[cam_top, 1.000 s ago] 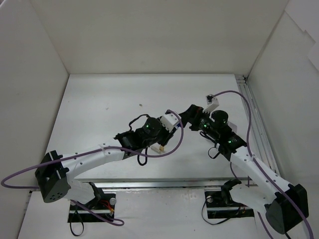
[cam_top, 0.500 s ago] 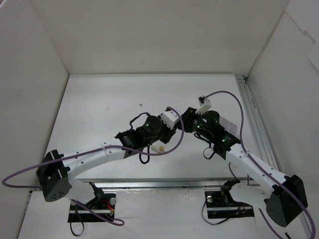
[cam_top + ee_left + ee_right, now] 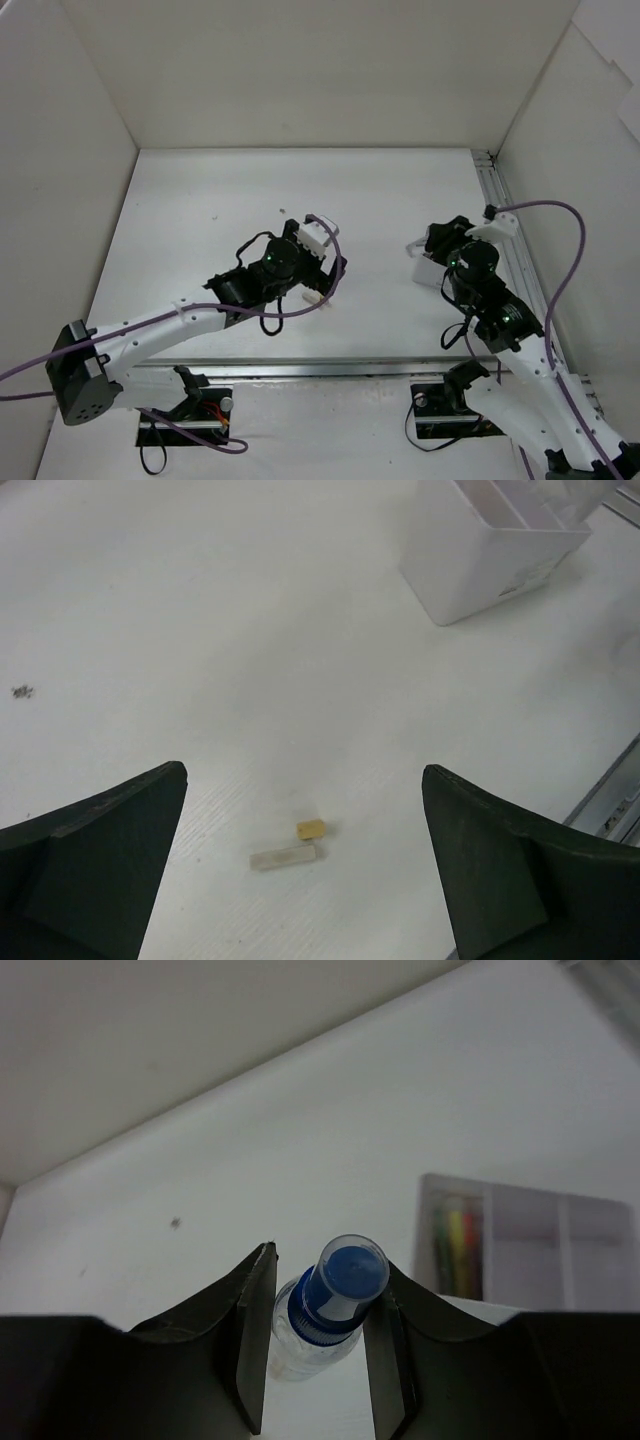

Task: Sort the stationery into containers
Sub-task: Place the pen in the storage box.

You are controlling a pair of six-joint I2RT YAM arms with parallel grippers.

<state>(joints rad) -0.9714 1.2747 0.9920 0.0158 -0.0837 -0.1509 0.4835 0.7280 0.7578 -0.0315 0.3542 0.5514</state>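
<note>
Sorting part done — pens (image 3: 458, 1248) are seen in the box (image 3: 598, 1260).
The blue-capped tube (image 3: 335, 1295) is clamped by the right gripper (image 3: 325, 1262); the beige piece (image 3: 311, 828) is left under the wide-spread left gripper (image 3: 302, 780).

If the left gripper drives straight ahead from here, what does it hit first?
Likely the table, far past the small beige piece and whitish bar framed by the open left gripper; depth is unclear.
</note>
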